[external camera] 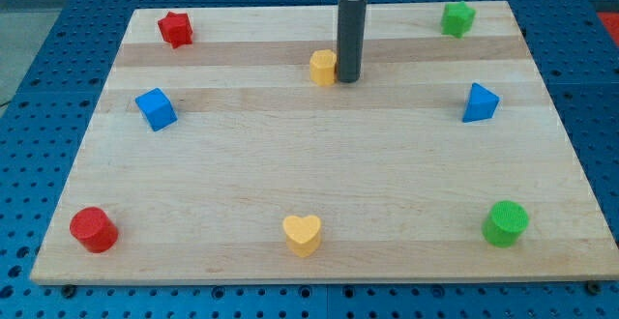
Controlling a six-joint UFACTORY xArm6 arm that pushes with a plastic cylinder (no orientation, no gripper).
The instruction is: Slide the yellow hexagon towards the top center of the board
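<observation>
My tip (348,77) beside the yellow hexagon (323,68), upper centre of the worktop (309,193).
The rod stands at the hexagon's right side, seemingly touching it; there is no gripper.

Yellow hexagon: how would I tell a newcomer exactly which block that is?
Start at the wooden board and go to the middle of its top edge, where the dark rod comes down. The yellow hexagon sits against my tip, on its left in the view. The other yellow block, the yellow heart, lies near the bottom edge.
</observation>
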